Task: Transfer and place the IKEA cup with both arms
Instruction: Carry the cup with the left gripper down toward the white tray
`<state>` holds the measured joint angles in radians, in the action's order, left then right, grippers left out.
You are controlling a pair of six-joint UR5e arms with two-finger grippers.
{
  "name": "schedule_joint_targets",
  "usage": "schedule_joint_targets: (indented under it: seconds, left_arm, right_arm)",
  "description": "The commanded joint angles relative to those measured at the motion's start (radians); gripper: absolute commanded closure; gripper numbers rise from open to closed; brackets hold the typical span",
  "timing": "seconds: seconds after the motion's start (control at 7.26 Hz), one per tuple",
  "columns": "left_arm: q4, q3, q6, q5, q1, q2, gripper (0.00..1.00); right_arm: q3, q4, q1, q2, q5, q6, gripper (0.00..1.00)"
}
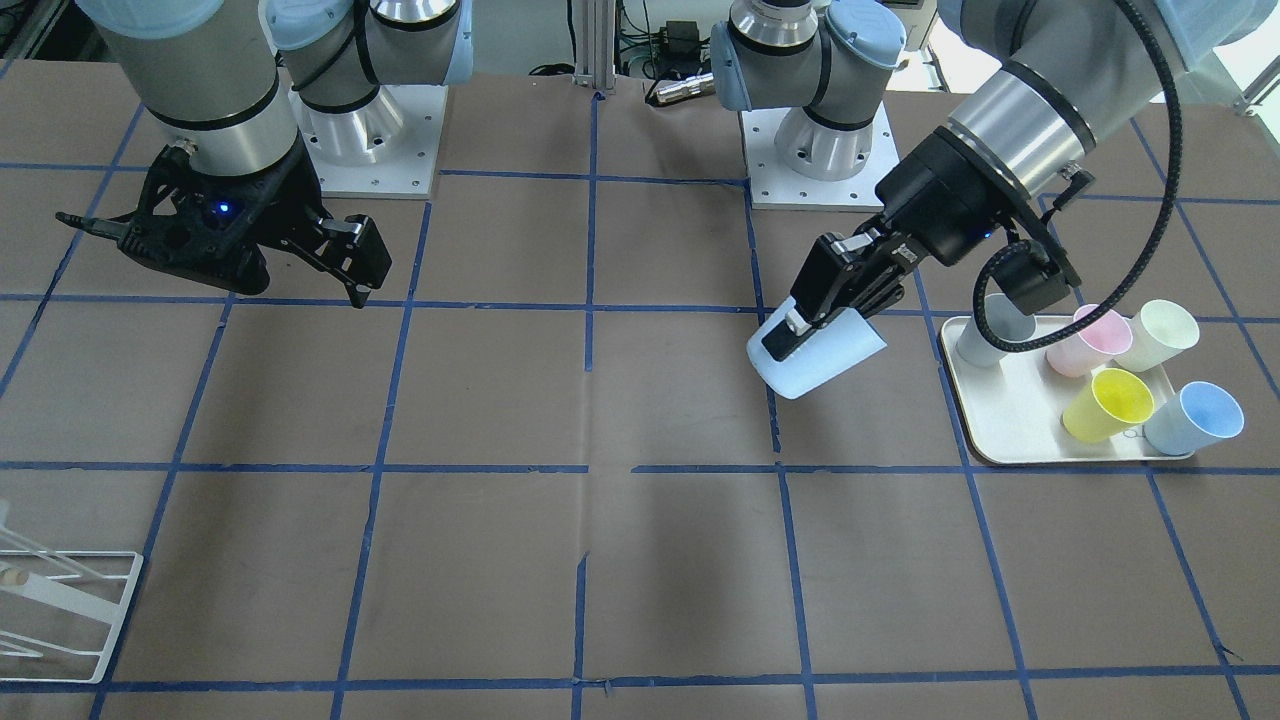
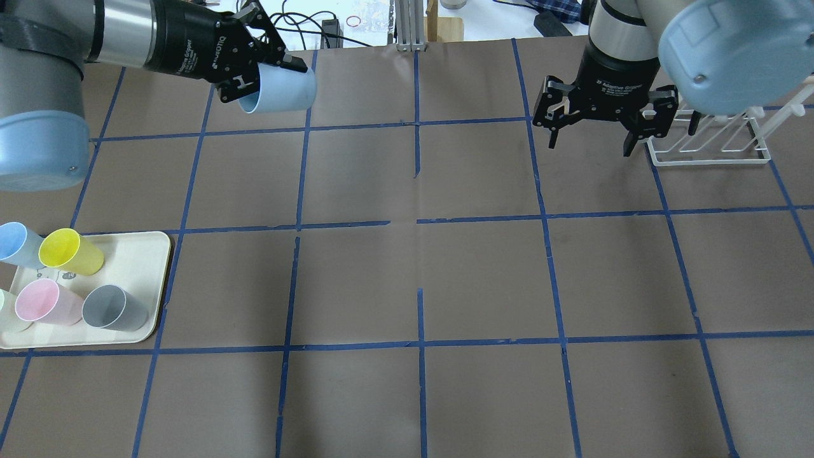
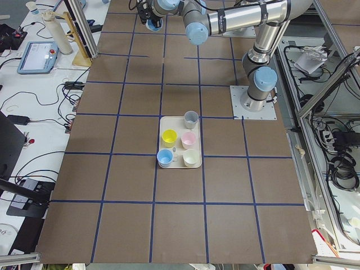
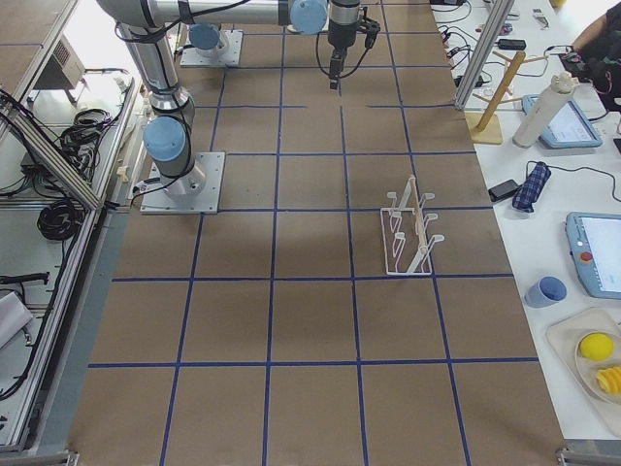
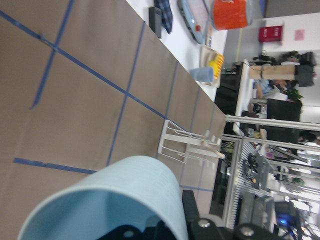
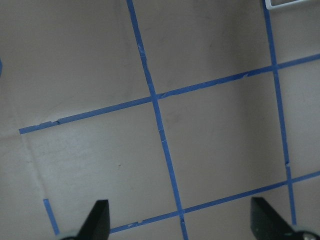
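Observation:
My left gripper (image 1: 820, 338) is shut on the pale blue IKEA cup (image 1: 822, 358) and holds it tilted on its side above the table. In the overhead view the left gripper (image 2: 253, 84) and the cup (image 2: 283, 90) are near the top edge, left of the middle. The cup's open mouth (image 5: 115, 200) fills the bottom of the left wrist view. My right gripper (image 2: 591, 137) is open and empty, hanging above the table's far right, well apart from the cup. It also shows in the front-facing view (image 1: 215, 262) and in the right wrist view (image 6: 182, 222).
A cream tray (image 1: 1010, 425) holds the pale blue twin cup (image 1: 1195, 418), a yellow cup (image 1: 1108, 405), a pink cup (image 1: 1090, 340), a whitish cup (image 1: 1158, 335) and a grey cup (image 1: 990, 335). A white wire rack (image 2: 712, 146) stands beside the right gripper.

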<state>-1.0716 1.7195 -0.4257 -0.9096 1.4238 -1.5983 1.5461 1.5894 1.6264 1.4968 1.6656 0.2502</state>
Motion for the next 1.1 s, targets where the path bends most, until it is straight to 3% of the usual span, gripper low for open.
schedule_joint_targets:
  seconds: [0.0, 0.14, 0.28, 0.55, 0.96]
  left_arm:
    - [-0.153, -0.017, 0.257, -0.298, -0.012, 0.001, 1.00]
    - [-0.174, -0.014, 0.395, -0.430, -0.029, -0.002, 1.00]
    - [-0.227, -0.012, 0.510, -0.501, -0.060, -0.003, 1.00]
    - [-0.309, 0.008, 0.695, -0.599, -0.173, -0.017, 1.00]
    - [-0.303, 0.012, 0.901, -0.686, -0.268, -0.104, 1.00]
  right_arm:
    - [0.006, 0.014, 0.001, 0.003, 0.025, -0.109, 0.00]
    - [0.006, 0.015, 0.001, 0.002, 0.016, -0.162, 0.00]
    - [0.006, 0.036, 0.001, 0.013, 0.016, -0.216, 0.00]
    - [0.006, 0.041, 0.001, 0.016, 0.019, -0.236, 0.00]
    - [0.005, 0.043, 0.001, 0.023, 0.023, -0.298, 0.00]
